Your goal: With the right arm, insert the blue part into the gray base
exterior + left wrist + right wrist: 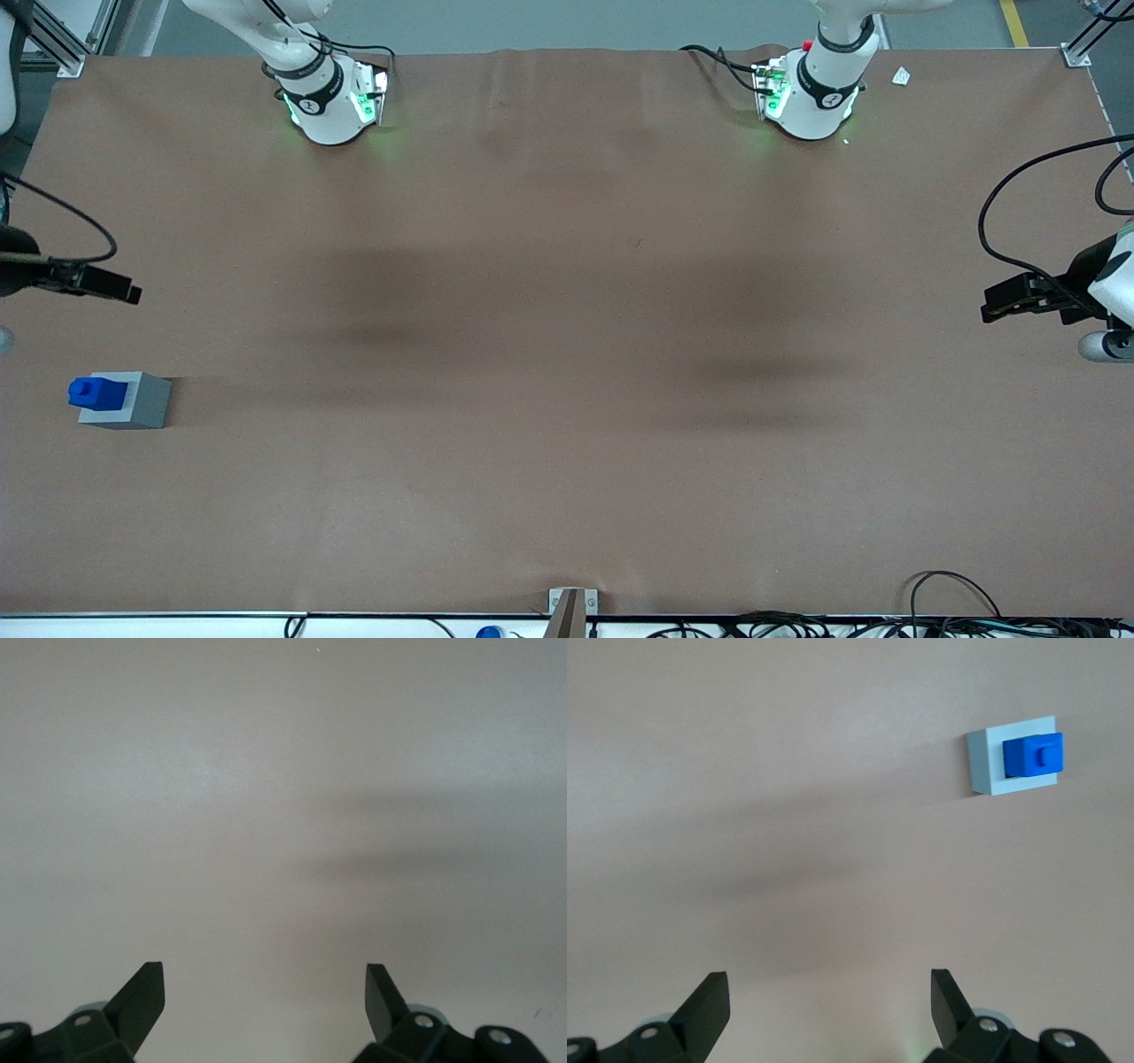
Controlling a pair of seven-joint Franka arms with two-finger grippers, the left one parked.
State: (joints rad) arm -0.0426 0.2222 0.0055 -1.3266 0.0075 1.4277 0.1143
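The blue part (97, 392) sits on top of the gray base (128, 400) toward the working arm's end of the brown bench (567, 354), its small stub pointing up in the right wrist view, so it looks seated in the recess, though how deep cannot be told. The right arm's claw (111, 287) hangs above the bench, at the same end as the pair, its fingers (704, 1005) spread wide and holding nothing, probably because nothing is left to carry.
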